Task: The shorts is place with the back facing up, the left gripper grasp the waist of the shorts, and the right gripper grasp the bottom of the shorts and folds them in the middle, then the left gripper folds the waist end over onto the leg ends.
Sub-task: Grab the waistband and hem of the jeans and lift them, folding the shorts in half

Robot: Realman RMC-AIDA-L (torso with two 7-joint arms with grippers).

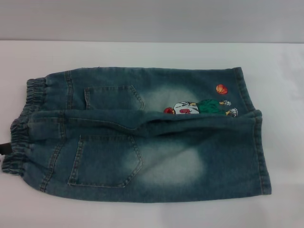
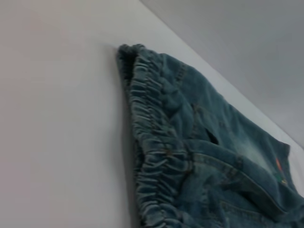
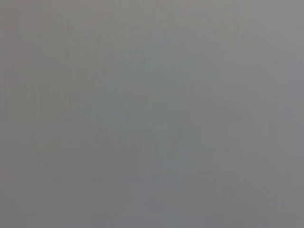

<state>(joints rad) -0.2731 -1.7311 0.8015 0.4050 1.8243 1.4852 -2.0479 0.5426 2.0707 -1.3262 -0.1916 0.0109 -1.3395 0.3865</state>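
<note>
Shorts (image 1: pixel 142 142), lengthwise fold done; left gripper (image 1: pixel 4 148) beside waist (image 1: pixel 19 137), open and empty; risk: shallow pinch drops a layer.

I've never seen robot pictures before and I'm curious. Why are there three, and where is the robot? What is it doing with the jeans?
The robot has three cameras: one on its head and one on each wrist. The head picture looks down at a white table where blue denim shorts lie with the back pockets up. The stretchy waist is on the left and the leg ends are on the right. A little basketball cartoon peeks out. The left wrist picture sees that same waist close up. The right wrist picture shows only grey. A small dark bit by the waist may be the left gripper, but I can't be sure. Nothing is clearly held.
</note>
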